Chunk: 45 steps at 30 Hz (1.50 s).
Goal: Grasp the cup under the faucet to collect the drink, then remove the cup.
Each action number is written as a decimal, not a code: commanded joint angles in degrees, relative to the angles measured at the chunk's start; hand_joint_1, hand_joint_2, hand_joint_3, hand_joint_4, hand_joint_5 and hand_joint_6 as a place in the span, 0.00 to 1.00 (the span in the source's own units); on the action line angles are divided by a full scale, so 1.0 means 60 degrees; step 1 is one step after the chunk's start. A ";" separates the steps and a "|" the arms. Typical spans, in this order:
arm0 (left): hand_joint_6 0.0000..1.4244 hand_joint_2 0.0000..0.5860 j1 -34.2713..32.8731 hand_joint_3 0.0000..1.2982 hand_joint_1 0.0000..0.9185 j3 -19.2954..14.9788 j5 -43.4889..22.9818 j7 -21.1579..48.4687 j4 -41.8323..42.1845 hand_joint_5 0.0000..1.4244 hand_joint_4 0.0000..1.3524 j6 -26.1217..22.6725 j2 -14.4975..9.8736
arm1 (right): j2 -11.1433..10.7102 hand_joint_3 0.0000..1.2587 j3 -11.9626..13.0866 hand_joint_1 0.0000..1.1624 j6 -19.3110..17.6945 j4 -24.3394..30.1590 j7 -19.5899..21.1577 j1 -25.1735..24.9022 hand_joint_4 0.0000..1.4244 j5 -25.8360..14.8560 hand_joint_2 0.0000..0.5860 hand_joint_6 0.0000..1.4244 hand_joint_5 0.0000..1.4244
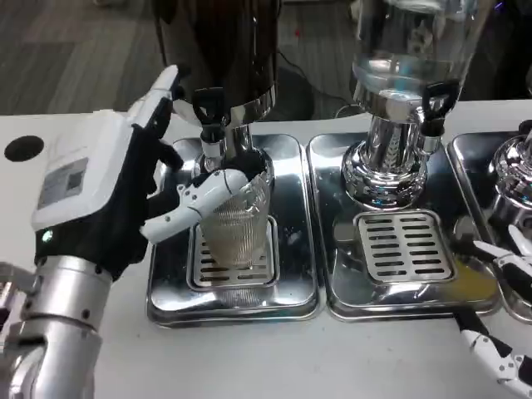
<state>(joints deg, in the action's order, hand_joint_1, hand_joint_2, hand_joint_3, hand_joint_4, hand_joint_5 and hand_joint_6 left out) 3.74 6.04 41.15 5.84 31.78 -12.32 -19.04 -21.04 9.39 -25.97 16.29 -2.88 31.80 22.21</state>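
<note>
A clear ribbed cup stands upright on the grate of the left steel drip tray, right under the black faucet of the dark dispenser. My left hand is at the cup's left side. Its thumb lies across the cup's front and touches it, while the other fingers stretch up and apart beside the faucet, not wrapped around the cup. Whether there is any drink in the cup is unclear. My right hand is at the lower right edge, fingers spread, holding nothing.
A clear glass dispenser stands over the middle tray with its grate. A yellowish puddle lies on that tray's right side. A third dispenser's base is at the far right. A black round mark sits on the table at the left.
</note>
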 commanded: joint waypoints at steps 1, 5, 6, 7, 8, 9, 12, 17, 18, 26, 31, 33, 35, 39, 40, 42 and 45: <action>0.63 0.14 -0.0284 0.05 0.02 0.0198 0.0006 0.0266 0.0027 0.43 0.00 -0.0042 0.0161 | -0.0139 0.18 0.0218 0.52 -0.0258 0.0191 0.0065 0.0065 0.00 0.0072 0.67 0.00 0.00; 0.65 0.14 -0.0344 0.09 0.02 0.0276 0.0000 0.0496 0.0047 0.46 0.01 -0.0160 0.0228 | -0.0138 0.18 0.0307 0.52 -0.0347 0.0173 0.0021 0.0120 0.00 -0.0036 0.67 0.00 0.00; 0.65 0.14 -0.0336 0.10 0.02 0.0278 -0.0010 0.0508 0.0041 0.47 0.02 -0.0168 0.0253 | -0.0133 0.18 0.0312 0.52 -0.0369 0.0169 0.0019 0.0132 0.00 -0.0038 0.67 0.00 0.00; 0.66 0.14 -0.0330 0.11 0.02 0.0276 -0.0011 0.0515 0.0035 0.47 0.03 -0.0170 0.0275 | -0.0126 0.18 0.0307 0.52 -0.0391 0.0163 0.0018 0.0146 0.00 -0.0036 0.67 0.00 0.00; 0.66 0.14 -0.0298 0.12 0.02 0.0281 -0.0001 0.0518 0.0041 0.48 0.05 -0.0176 0.0296 | -0.0112 0.18 0.0295 0.52 -0.0423 0.0150 0.0026 0.0168 0.00 -0.0037 0.67 0.00 0.00; 0.67 0.14 -0.0264 0.13 0.02 0.0294 0.0021 0.0539 0.0057 0.49 0.06 -0.0190 0.0304 | -0.0100 0.18 0.0282 0.52 -0.0449 0.0137 0.0031 0.0187 0.00 -0.0045 0.67 0.00 0.00; 0.68 0.14 -0.0169 0.16 0.02 0.0339 0.0111 0.0688 0.0129 0.51 0.10 -0.0307 0.0291 | -0.0072 0.18 0.0273 0.52 -0.0525 0.0116 0.0041 0.0226 0.00 -0.0089 0.67 0.00 0.00; 0.69 0.14 -0.0027 0.19 0.02 0.0380 0.0167 0.0787 0.0235 0.53 0.13 -0.0445 0.0280 | -0.0056 0.18 0.0288 0.52 -0.0598 0.0113 0.0035 0.0244 0.00 -0.0140 0.67 0.00 0.00; 0.69 0.14 0.0017 0.20 0.02 0.0388 0.0171 0.0817 0.0259 0.53 0.14 -0.0468 0.0269 | -0.0051 0.18 0.0285 0.52 -0.0607 0.0122 0.0030 0.0250 0.00 -0.0147 0.67 0.00 0.00; 0.70 0.14 0.0279 0.21 0.02 0.0457 0.0112 0.1005 0.0307 0.54 0.15 -0.0541 0.0220 | -0.0009 0.18 0.0271 0.52 -0.0651 0.0197 0.0010 0.0334 0.00 -0.0189 0.67 0.00 0.00; 0.70 0.13 0.0401 0.21 0.01 0.0469 0.0047 0.1091 0.0280 0.54 0.16 -0.0543 0.0188 | -0.0005 0.17 0.0256 0.52 -0.0676 0.0202 0.0010 0.0369 0.00 -0.0184 0.67 0.00 0.00; 0.70 0.12 0.0424 0.21 0.01 0.0465 0.0016 0.1118 0.0270 0.54 0.16 -0.0548 0.0178 | -0.0002 0.17 0.0252 0.52 -0.0678 0.0207 0.0009 0.0375 0.00 -0.0186 0.67 0.00 0.00; 0.70 0.12 0.0443 0.21 0.01 0.0471 -0.0013 0.1166 0.0258 0.54 0.16 -0.0552 0.0152 | 0.0000 0.17 0.0247 0.52 -0.0679 0.0214 0.0007 0.0378 0.00 -0.0185 0.67 0.00 0.00; 0.70 0.12 0.0506 0.21 0.00 0.0495 -0.0040 0.1176 0.0240 0.54 0.16 -0.0515 0.0131 | 0.0009 0.17 0.0230 0.52 -0.0671 0.0236 -0.0005 0.0380 0.00 -0.0183 0.67 0.00 0.00; 0.70 0.12 0.0525 0.21 0.00 0.0508 -0.0045 0.1184 0.0238 0.54 0.16 -0.0505 0.0124 | 0.0011 0.17 0.0225 0.52 -0.0666 0.0238 -0.0008 0.0376 0.00 -0.0181 0.67 0.00 0.00; 0.70 0.12 0.0553 0.21 0.00 0.0527 -0.0048 0.1186 0.0238 0.54 0.16 -0.0492 0.0122 | 0.0012 0.17 0.0216 0.52 -0.0658 0.0238 -0.0012 0.0363 0.00 -0.0176 0.67 0.00 0.00; 0.69 0.12 0.0607 0.21 0.00 0.0600 -0.0046 0.1230 0.0245 0.54 0.16 -0.0475 0.0113 | 0.0015 0.17 0.0201 0.52 -0.0651 0.0240 -0.0016 0.0346 0.00 -0.0173 0.67 0.00 0.00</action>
<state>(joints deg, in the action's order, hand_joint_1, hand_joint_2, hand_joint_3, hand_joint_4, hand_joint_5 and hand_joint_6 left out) 4.79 8.07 41.16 9.85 34.81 -14.20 -17.64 -20.95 10.65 -29.00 16.66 -2.89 33.78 21.76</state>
